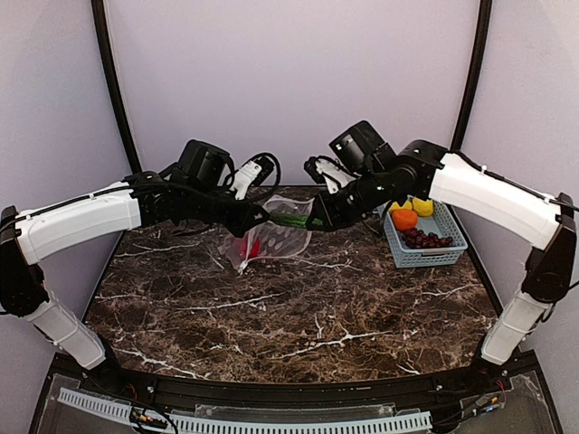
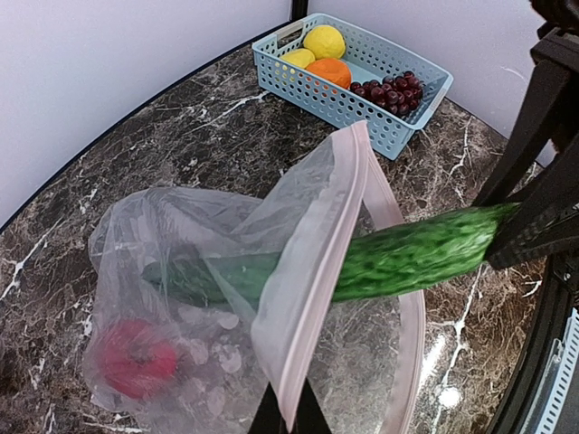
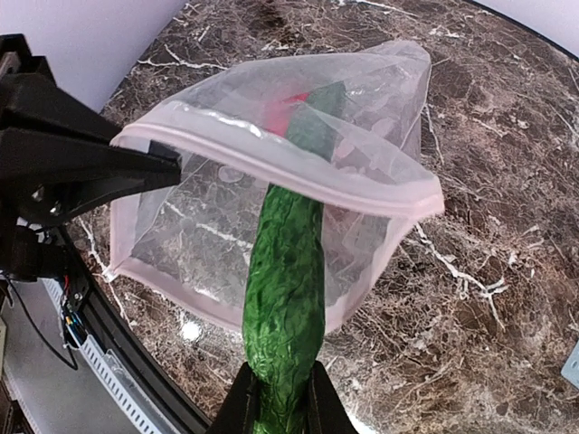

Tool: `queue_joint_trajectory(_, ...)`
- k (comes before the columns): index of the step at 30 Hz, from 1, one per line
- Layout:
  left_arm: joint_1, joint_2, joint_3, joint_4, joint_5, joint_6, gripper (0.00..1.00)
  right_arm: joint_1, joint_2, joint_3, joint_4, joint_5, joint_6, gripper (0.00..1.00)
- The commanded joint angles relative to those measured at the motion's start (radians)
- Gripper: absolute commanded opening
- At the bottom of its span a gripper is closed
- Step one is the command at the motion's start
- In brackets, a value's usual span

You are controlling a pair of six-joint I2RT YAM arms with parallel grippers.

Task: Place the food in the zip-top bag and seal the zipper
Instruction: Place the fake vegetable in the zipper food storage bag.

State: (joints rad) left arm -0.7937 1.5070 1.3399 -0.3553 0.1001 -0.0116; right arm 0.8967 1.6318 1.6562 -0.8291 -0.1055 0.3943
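On the left we see the left gripper (image 1: 256, 217), its jaws pressed together on the mouth edge of the zip-top bag (image 1: 271, 240), pinching the zipper (image 2: 360, 145) and holding the mouth up above the marble table (image 1: 298, 312). Deep inside the bag lies a red apple (image 2: 136, 357). The green piece (image 2: 407, 258) pokes through the open mouth, front half inside, tail outside. The right gripper (image 1: 318, 220) is clamped on that tail. Far right, the light-blue basket (image 1: 432, 260) holds the yellow lemon-like pieces (image 2: 323, 41), the orange piece (image 2: 330, 72) and the grape bunch (image 2: 393, 90).
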Motion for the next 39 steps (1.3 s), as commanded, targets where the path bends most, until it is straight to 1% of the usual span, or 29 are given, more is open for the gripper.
queue_joint_trajectory(1,0.005,0.006,0.012,-0.01,0.034,0.005,0.01,0.027,0.083,0.102,0.012,0.098,0.034,0.0)
queue_joint_trajectory(7,0.005,0.006,0.01,-0.007,0.046,0.005,0.01,0.053,0.218,0.202,0.01,0.169,0.072,0.0)
queue_joint_trajectory(12,0.006,0.005,0.011,-0.007,0.052,0.005,0.01,0.078,0.3,0.264,-0.001,0.238,0.102,0.02)
queue_joint_trajectory(20,0.004,-0.002,0.012,-0.008,0.045,0.005,0.01,0.096,0.346,0.234,0.021,0.335,0.145,0.05)
queue_joint_trajectory(23,0.004,-0.003,0.012,-0.008,0.045,0.005,0.01,0.097,0.35,0.201,0.049,0.337,0.153,0.06)
queue_joint_trajectory(28,0.005,-0.002,0.012,-0.01,0.042,0.005,0.01,0.097,0.368,0.188,0.057,0.327,0.15,0.13)
queue_joint_trajectory(35,0.004,0.0,0.013,-0.012,0.043,0.005,0.01,0.097,0.361,0.18,0.056,0.334,0.147,0.32)
queue_joint_trajectory(39,0.005,0.0,0.013,-0.014,0.043,0.005,0.01,0.097,0.359,0.179,0.057,0.333,0.146,0.36)
